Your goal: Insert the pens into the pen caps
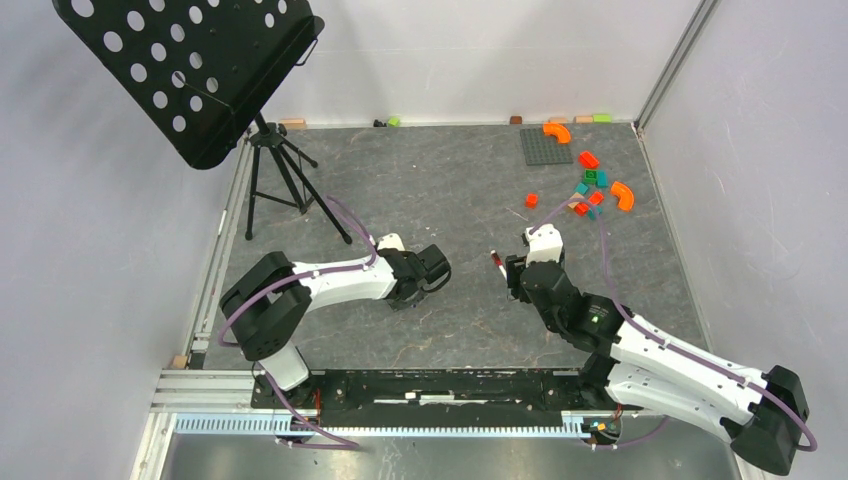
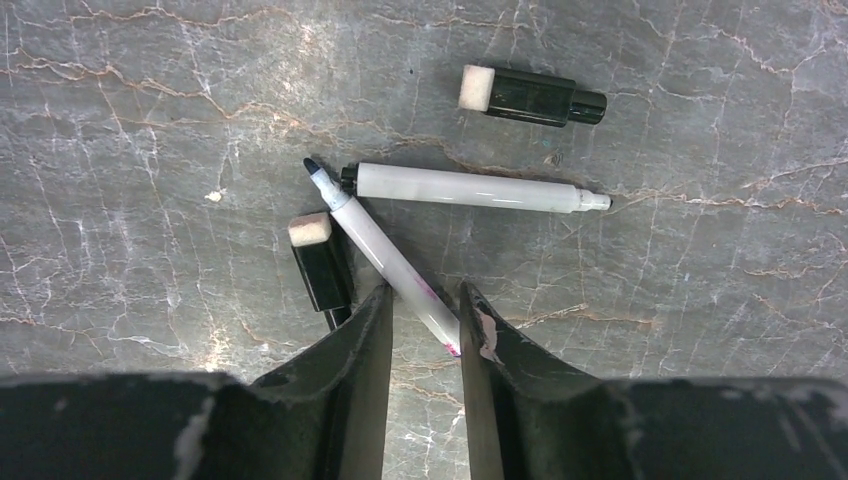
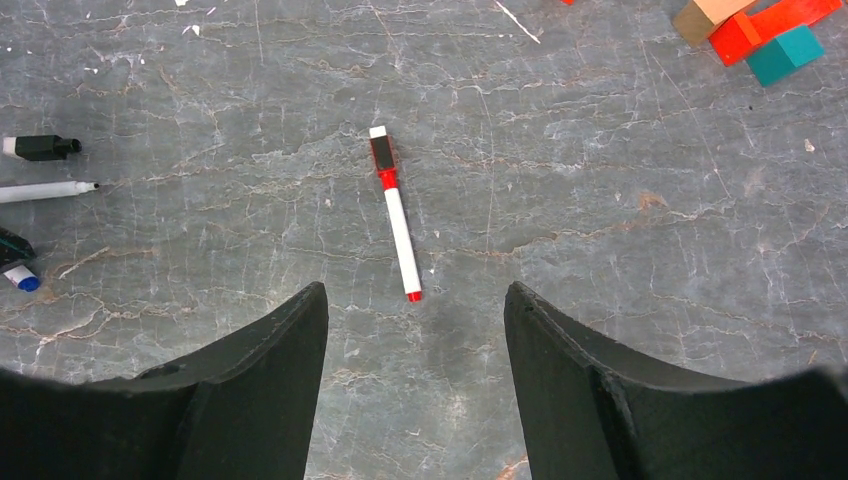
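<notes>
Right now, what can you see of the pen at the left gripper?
The pen is a thin white barrel, plastic by the look, uncapped, with a dark blue tip and a purple smear near its rear end. It lies flat and diagonal on the grey table, its rear end between the narrowed fingers of the left gripper; whether they grip it cannot be told. Its tip sits by the black end of a second white pen. A black cap lies alongside.
</notes>
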### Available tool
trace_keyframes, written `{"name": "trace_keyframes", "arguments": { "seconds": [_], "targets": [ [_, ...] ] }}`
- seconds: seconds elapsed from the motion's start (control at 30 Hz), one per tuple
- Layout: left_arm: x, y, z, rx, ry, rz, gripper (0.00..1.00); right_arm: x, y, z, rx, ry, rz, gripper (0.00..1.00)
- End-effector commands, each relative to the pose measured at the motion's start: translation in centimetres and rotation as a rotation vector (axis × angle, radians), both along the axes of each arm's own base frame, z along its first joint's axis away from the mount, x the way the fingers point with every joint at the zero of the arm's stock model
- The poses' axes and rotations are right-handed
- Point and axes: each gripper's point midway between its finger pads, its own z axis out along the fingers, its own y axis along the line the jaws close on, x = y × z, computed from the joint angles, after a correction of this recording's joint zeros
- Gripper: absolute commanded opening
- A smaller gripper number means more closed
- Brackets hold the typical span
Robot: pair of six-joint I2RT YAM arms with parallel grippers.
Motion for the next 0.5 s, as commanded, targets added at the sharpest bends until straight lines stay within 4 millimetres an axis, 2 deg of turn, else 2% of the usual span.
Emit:
{"name": "trace_keyframes", "arguments": {
  "seconds": [0.0,0.2,0.47],
  "targets": [
    [0.1,1.4,-1.0,0.05,-0.016,0.03,0.32,0.2,0.4,0.3,0.023,-0.015,0.006,0.68],
    [-0.3,2.5,-1.3,0.07,-0.018,0.035,0.23,0.2,0.5,0.4,0.028,-0.015,0.01,0.68],
    [-1.1,4.9,-2.0,0.131,-0.023,0.035,0.13,0.1,0.5,0.4,0.03,-0.015,0.014,0.68]
  ]
}}
